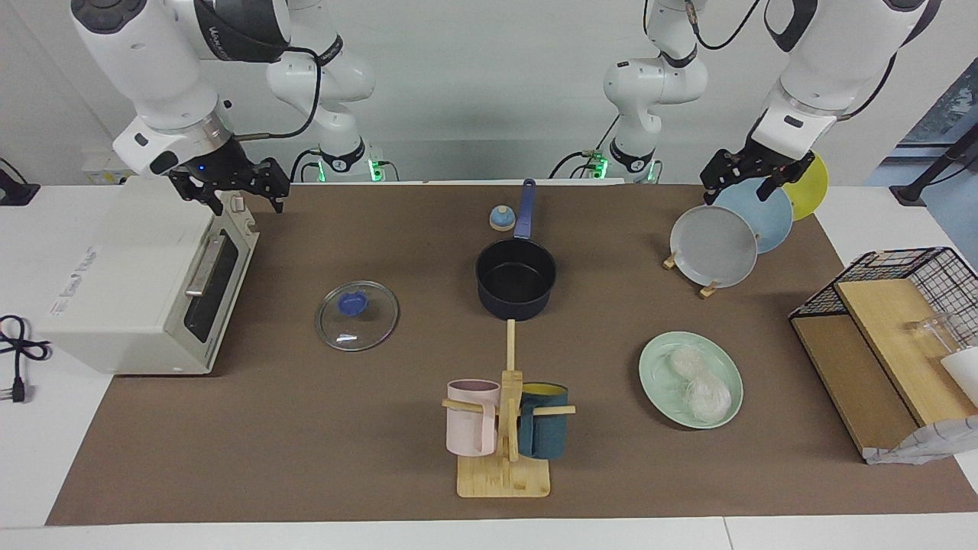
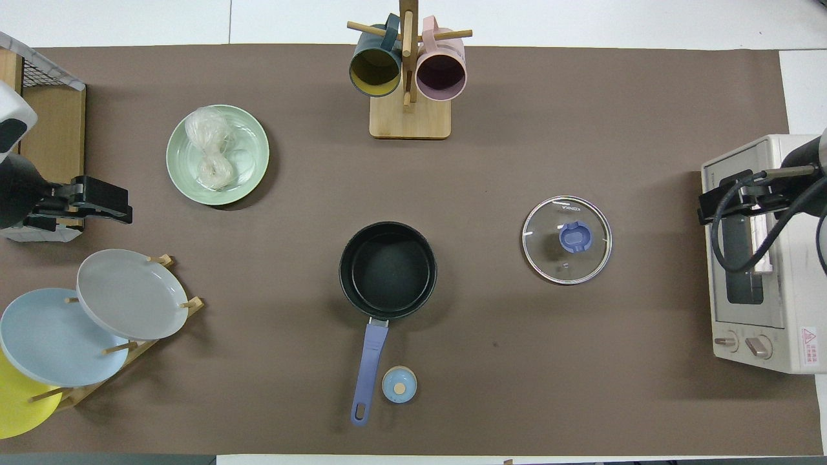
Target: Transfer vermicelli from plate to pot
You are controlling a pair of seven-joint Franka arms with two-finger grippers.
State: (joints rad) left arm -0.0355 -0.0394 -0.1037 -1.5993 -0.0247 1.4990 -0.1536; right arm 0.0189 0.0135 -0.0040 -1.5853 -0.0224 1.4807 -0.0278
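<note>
Overhead view: pot [image 2: 387, 270] handle [image 2: 369, 365] points toward the robots.

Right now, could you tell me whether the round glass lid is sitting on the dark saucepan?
No, the glass lid lies flat on the brown mat beside the open, empty saucepan.

A brown mat [image 1: 306, 458] covers the table. On it: pot [image 1: 516, 286] mid-table, lid [image 1: 357, 315], plate [image 1: 657, 382], mug stand [image 1: 503, 477], plate rack [image 1: 707, 289], toaster oven [image 1: 114, 305] at one edge.
</note>
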